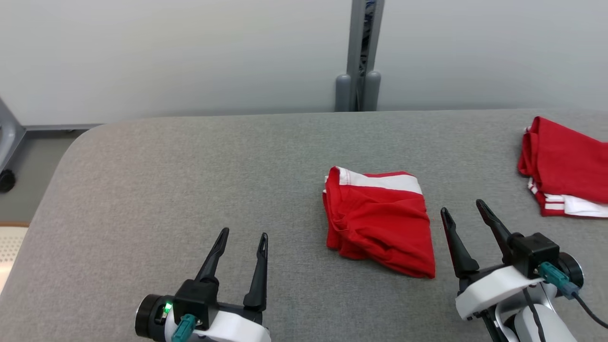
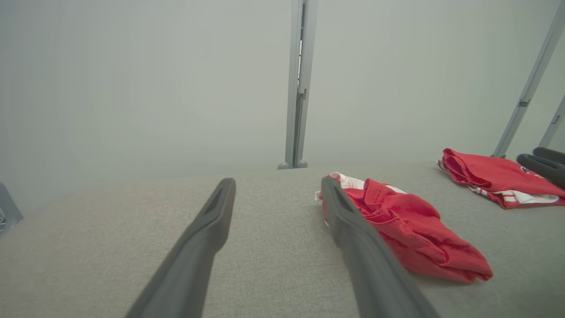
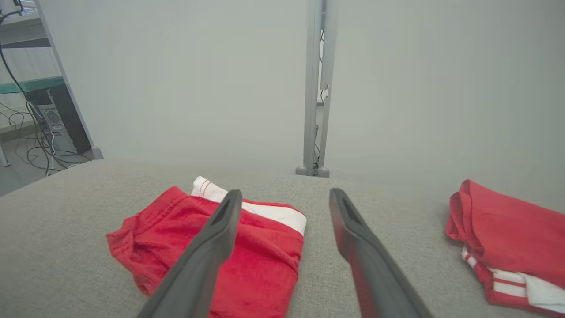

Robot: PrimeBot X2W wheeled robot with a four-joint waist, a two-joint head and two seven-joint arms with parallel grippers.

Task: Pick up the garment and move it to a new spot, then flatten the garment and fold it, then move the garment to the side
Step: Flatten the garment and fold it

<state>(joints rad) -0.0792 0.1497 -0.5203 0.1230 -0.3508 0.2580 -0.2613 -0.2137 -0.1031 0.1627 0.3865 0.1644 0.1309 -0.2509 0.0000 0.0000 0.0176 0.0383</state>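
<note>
A red garment (image 1: 380,221) with a white band along its far edge lies folded into a rough rectangle on the grey table (image 1: 190,180), a little right of the middle. It shows in the left wrist view (image 2: 410,229) and in the right wrist view (image 3: 247,247) too. My right gripper (image 1: 463,213) stands open just right of the garment, not touching it, nothing between its fingers. My left gripper (image 1: 243,237) stands open well to the left of it, near the front edge, also empty.
A second folded red and white garment (image 1: 565,168) lies at the table's far right edge, also (image 3: 512,247). A grey post (image 1: 361,57) stands behind the table against the pale wall. The table's rounded left corner drops to the floor (image 1: 28,166).
</note>
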